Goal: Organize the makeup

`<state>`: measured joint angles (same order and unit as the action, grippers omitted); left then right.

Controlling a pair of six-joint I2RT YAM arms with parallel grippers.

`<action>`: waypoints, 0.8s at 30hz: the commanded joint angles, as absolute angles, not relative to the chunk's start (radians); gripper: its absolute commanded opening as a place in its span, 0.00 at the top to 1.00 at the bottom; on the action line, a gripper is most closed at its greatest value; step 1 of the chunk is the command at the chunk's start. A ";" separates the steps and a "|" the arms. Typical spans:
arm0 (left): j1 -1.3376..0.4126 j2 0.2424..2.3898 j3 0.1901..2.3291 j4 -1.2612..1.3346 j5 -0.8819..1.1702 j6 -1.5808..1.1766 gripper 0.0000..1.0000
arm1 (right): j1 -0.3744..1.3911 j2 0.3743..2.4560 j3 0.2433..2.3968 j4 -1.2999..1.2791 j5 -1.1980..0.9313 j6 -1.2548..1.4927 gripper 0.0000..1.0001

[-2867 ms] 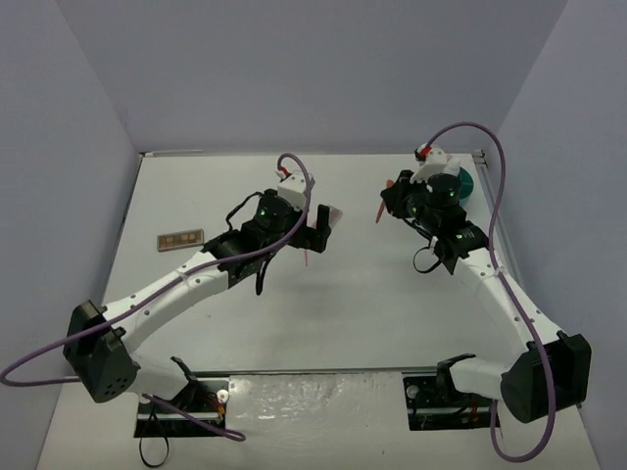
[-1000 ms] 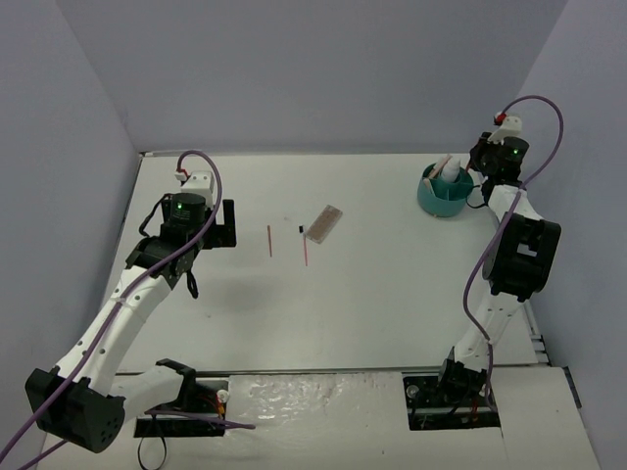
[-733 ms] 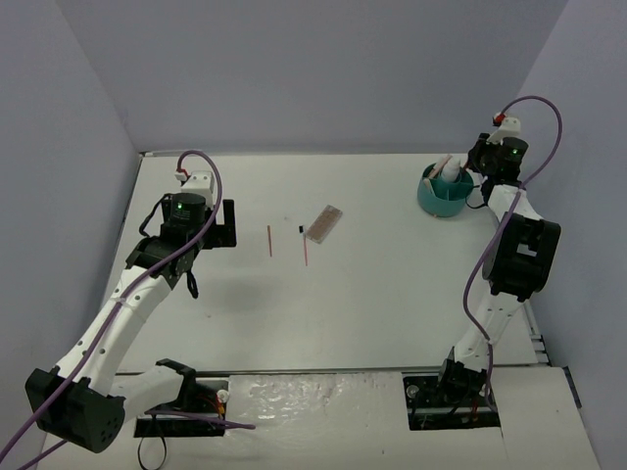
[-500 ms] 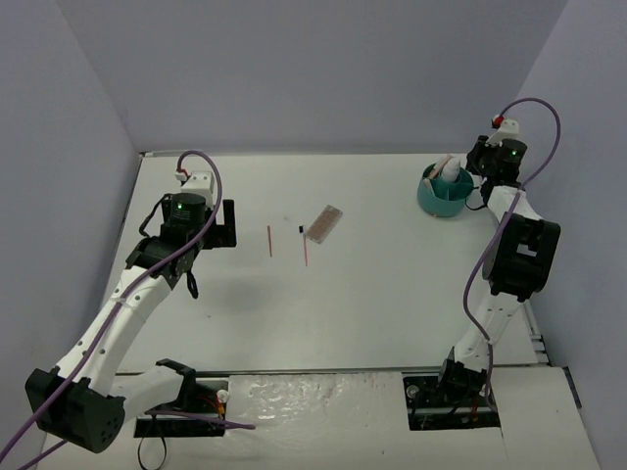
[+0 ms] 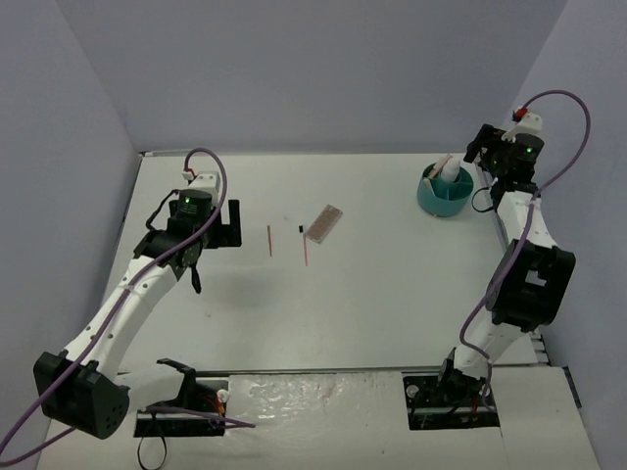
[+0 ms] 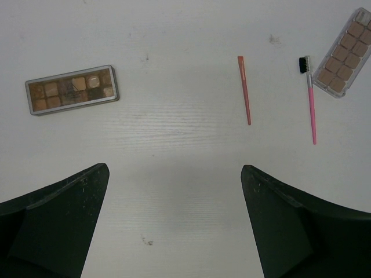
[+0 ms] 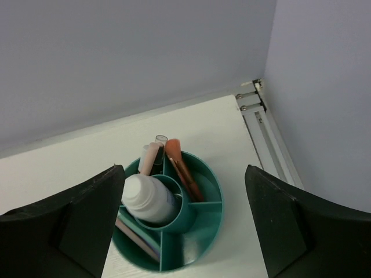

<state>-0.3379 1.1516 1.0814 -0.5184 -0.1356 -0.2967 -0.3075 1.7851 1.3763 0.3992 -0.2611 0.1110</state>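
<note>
From above, the red stick [image 5: 269, 241] is seen nearest the left arm. Left wrist: left jaws are held wide, empty, the stick ahead-right, pointing away. Right wrist: right jaws are spread, empty, over the tub [image 7: 203, 249].

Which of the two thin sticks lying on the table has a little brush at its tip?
The pinker stick beside the pale palette; the redder stick shows no brush.
</note>
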 commanded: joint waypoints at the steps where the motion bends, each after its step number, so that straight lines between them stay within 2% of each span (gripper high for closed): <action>1: -0.330 1.240 1.200 -0.547 -0.074 -0.359 0.03 | -0.319 1.510 1.323 0.347 -0.160 0.244 0.13; 5: -0.331 1.348 1.279 -0.606 -0.029 -0.400 0.03 | -0.319 1.359 1.258 0.229 -0.154 0.275 0.01; 12: -0.333 1.565 1.435 -0.673 0.035 -0.507 0.08 | -0.318 1.108 1.089 0.147 -0.184 0.331 0.00; 18: -0.338 1.764 1.559 -0.694 0.072 -0.573 0.24 | -0.192 1.034 0.990 0.143 -0.137 0.324 0.00; 24: -0.366 1.922 1.641 -0.701 0.026 -0.602 0.37 | -0.129 0.993 0.951 0.144 -0.123 0.314 0.00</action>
<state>-0.3437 1.8925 1.5535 -0.6791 0.0550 -0.5572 -0.1618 1.0402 0.9500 0.0841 -0.1532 0.3158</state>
